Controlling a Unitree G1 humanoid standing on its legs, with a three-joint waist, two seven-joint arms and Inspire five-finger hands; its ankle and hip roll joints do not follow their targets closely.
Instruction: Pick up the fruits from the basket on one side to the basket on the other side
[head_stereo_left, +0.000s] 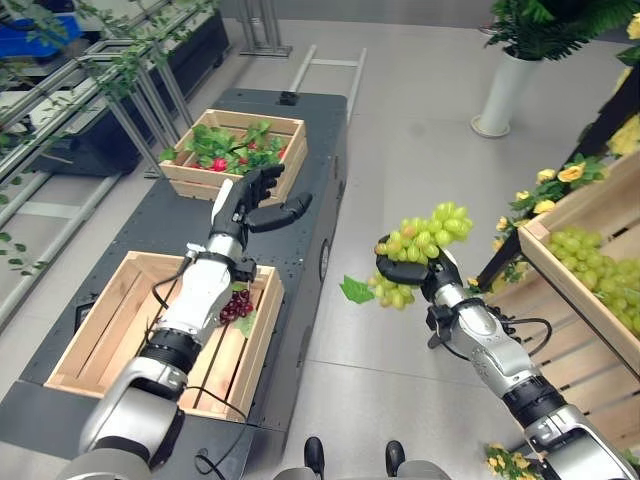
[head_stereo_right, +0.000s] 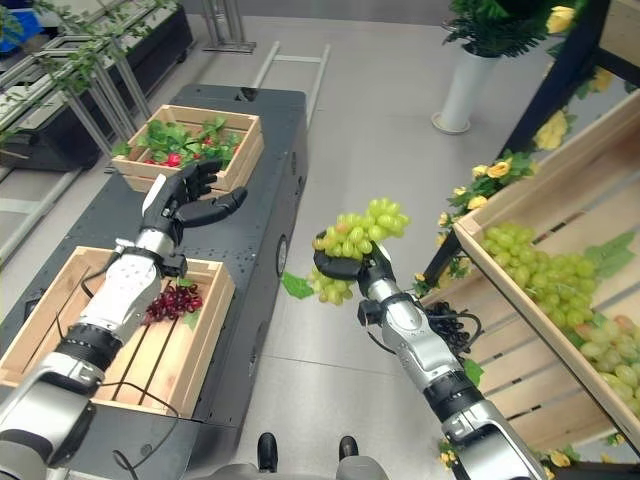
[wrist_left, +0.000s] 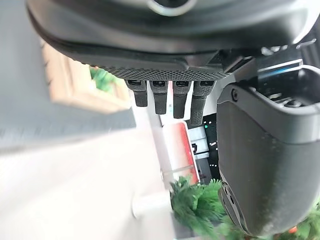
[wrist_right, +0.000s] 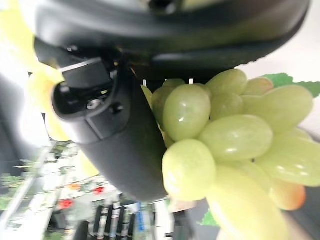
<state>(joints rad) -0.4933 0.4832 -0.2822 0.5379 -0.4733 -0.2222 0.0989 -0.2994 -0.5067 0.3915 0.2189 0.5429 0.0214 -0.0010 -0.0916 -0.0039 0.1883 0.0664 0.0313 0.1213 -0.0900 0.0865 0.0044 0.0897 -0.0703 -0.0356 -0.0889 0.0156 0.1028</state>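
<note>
Grey floor lies under the right hand (head_stereo_left: 432, 276), whose fingers curl round a green grape bunch (head_stereo_left: 420, 240) draped over it, between cart and shelf crate (head_stereo_left: 590, 262). Left hand (head_stereo_left: 250, 200) hangs with fingers spread, holding nothing, above the dark cart (head_stereo_left: 310, 180).

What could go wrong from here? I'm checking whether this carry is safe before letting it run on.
The right hand holds the green grape bunch over bare floor, between the shelf crate and the cart; a slip would likely drop it there. Part of the bunch and a leaf hang below the hand and could snag a crate's rim. The near crate already holds dark grapes, which a careless drop might squash.
</note>
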